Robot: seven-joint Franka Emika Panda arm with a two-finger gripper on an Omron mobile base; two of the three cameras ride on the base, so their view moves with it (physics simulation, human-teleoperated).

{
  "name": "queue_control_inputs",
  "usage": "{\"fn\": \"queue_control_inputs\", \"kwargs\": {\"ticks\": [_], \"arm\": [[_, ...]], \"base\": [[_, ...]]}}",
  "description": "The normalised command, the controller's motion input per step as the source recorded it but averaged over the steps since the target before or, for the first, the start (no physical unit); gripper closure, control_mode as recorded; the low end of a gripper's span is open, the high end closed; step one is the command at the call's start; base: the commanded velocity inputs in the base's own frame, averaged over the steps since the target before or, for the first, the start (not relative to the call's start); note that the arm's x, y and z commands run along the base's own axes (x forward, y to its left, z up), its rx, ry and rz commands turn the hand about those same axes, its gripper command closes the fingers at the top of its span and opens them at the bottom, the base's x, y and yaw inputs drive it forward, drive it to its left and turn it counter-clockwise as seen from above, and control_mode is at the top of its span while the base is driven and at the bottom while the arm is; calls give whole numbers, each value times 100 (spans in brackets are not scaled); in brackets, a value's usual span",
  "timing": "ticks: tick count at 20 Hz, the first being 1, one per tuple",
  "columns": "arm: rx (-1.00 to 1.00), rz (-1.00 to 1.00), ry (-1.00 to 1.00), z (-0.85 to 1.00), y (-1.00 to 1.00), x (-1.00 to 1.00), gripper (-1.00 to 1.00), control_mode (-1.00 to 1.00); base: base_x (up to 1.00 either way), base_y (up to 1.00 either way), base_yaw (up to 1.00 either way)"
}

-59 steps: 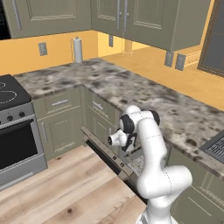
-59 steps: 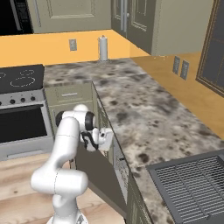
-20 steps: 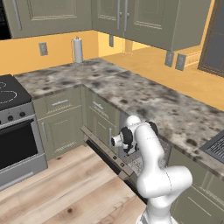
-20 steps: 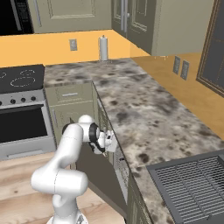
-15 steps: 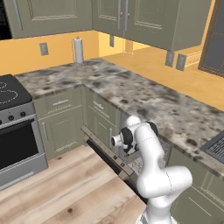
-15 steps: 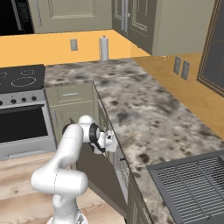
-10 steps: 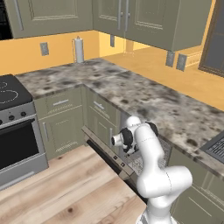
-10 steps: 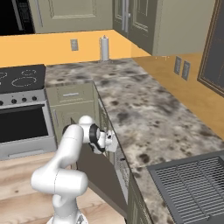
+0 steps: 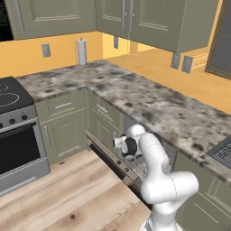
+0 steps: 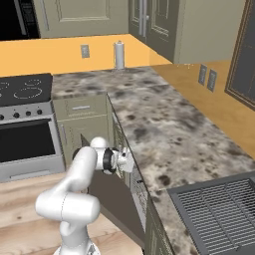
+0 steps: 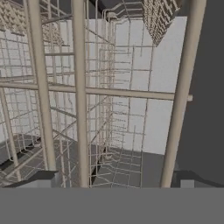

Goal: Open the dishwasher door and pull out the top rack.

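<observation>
Two dark fingertips (image 11: 41,177) of the pincer (image 11: 116,177) stand spread wide, with wires of the top rack (image 11: 83,92) between them. The dishwasher door (image 9: 110,158) hangs lowered under the counter (image 9: 149,101).

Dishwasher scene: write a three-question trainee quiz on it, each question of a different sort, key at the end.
1. True or false: the dishwasher door is shut flush with the cabinets.
2. In the hand view, the wire bars right ahead of the gripper belong to: A) the top rack B) the stove C) the paper towel roll
3. Fill in: the gripper's jaws stand ____.

Key: 1 false, the door hangs open over the wooden floor; 2 A; 3 open.
</observation>
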Motion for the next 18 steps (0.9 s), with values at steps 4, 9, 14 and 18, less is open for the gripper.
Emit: {"fn": "queue_control_inputs", "kwargs": {"ticks": [4, 9, 14, 18], "arm": [[0, -1, 5, -100, 0, -1, -100, -100], [0, -1, 5, -100, 0, -10, -100, -100], [0, 0, 4, -100, 4, -49, -100, -100], [0, 0, 0, -100, 21, -85, -100, -100]], "base": [[0, 0, 0], [0, 0, 0], [0, 0, 0], [0, 0, 0]]}}
